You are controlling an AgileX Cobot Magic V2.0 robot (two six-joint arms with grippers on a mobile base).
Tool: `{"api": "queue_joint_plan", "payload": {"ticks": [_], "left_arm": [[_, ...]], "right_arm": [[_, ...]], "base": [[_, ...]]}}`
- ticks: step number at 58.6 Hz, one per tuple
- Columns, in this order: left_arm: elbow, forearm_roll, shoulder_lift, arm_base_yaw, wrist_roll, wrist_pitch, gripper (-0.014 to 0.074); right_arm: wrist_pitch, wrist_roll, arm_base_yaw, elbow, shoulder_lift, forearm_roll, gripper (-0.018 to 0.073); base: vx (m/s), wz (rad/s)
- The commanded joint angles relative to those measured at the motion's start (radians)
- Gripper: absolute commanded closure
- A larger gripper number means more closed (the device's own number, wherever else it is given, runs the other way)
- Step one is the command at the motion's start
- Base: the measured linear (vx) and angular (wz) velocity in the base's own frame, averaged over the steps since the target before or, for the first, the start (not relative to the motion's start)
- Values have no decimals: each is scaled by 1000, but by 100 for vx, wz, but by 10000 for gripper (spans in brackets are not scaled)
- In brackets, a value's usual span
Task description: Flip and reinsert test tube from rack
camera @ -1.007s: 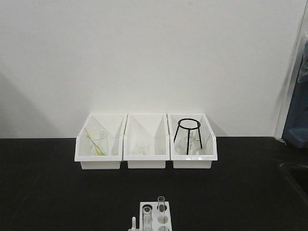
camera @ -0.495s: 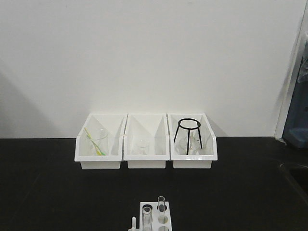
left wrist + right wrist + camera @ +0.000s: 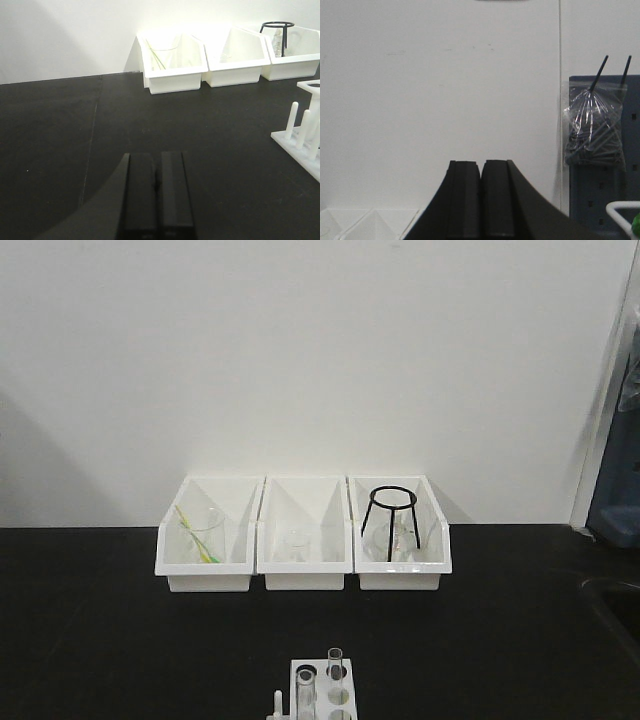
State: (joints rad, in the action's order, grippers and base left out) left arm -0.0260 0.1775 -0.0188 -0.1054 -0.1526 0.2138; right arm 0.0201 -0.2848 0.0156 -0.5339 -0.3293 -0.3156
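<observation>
Upright, two test tubes (image 3: 335, 665) stand in the rack (image 3: 322, 674).

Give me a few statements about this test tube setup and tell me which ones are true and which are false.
1. The rear test tube and the front test tube both stand upright in the rack. True.
2. The left gripper holds a test tube. False: it is shut on nothing, above the black table.
3. The black tripod stand sits in the middle bin. False: it is in the rightmost bin of the front view.
4. The right gripper is shut and empty. True.
</observation>
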Motion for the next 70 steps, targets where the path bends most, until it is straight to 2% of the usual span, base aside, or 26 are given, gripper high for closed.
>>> {"api": "queue_joint_plan", "payload": {"ticks": [1,8,18,34,42,56,64,70], "left_arm": [[4,-5,-8,0,-9,-78,602],[4,-5,-8,0,-9,-78,602],[4,-5,-8,0,-9,-78,602],[4,-5,-8,0,-9,-78,602],[4,-5,-8,0,-9,-78,602],[4,-5,-8,0,-9,-78,602],[4,-5,-8,0,-9,-78,602],[4,-5,-8,0,-9,-78,602]], "right_arm": [[58,25,-2,-134,-169,-56,570],[58,25,-2,-207,-325,-61,570],[65,17,-2,-218,-476,-56,565],[51,11,-2,-218,-536,-9,481],[53,11,-2,-218,-534,-9,382],[51,11,-2,-218,-534,-9,80],[67,7,-2,-218,-534,3,8],[122,6,-2,-213,-534,16,9]], "base": [[0,0],[0,0],[0,0],[0,0],[0,0],[0,0],[0,0],[0,0]]}}
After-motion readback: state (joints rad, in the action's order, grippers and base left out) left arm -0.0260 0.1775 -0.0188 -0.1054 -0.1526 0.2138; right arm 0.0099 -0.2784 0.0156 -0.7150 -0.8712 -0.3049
